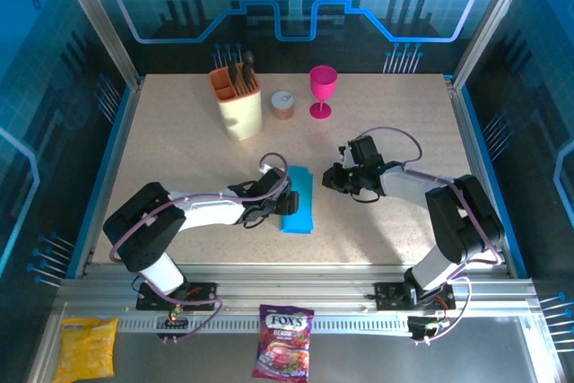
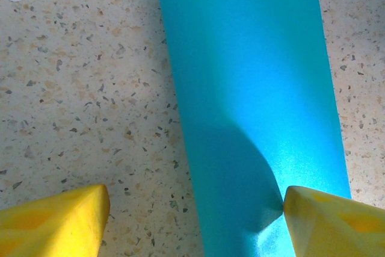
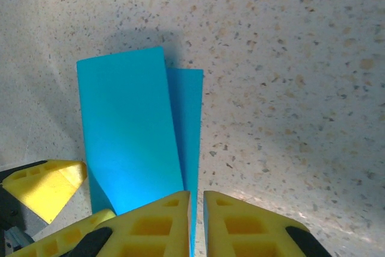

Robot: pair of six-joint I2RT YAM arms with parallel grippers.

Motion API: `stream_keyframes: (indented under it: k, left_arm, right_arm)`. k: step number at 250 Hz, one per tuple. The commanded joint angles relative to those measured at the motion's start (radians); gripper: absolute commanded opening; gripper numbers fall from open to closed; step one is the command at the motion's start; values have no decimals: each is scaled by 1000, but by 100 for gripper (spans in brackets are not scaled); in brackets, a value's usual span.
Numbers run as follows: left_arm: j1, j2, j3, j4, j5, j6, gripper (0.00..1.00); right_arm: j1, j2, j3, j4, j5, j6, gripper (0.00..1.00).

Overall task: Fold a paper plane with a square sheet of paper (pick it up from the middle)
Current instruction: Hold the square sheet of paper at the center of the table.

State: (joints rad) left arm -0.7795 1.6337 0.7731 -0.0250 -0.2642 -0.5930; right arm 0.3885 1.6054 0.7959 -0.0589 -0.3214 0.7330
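The sheet of paper (image 1: 297, 201) lies in the middle of the table (image 1: 179, 150). It is folded once into a long strip, with the layers a little offset. No nose and no wings are made yet, so I judge that most folds remain.

The left claw (image 1: 273, 196) is at the paper's 9 o'clock. It stands wide apart and grips nothing, with one finger (image 2: 325, 221) pressing on the paper.

The right claw (image 1: 336, 178) is near the paper's 2 o'clock. Its fingers are together and it seems empty.

Back of the speckled table (image 1: 179, 150): cream utensil pot (image 1: 240, 107) w/ dark handles sticking out, small round tin (image 1: 283, 105) beside it, then pink goblet (image 1: 323, 90). Front ledge: yellow snack bag (image 1: 87, 349) left, purple candy bag (image 1: 283, 341) mid.
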Motion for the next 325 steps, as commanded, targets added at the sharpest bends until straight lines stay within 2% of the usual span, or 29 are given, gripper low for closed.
stream_keyframes:
  k: [1, 82, 325]
  left_arm:
    - [10, -22, 2, 3, 12, 35, 77]
    - [11, -16, -5, -1, 60, 104, 77]
    - [23, 7, -35, 24, 72, 116, 77]
  right_arm:
    - [-18, -11, -19, 17, 2, 9, 15]
    - [-21, -14, -27, 24, -11, 9, 15]
    - [89, 92, 56, 49, 17, 52, 15]
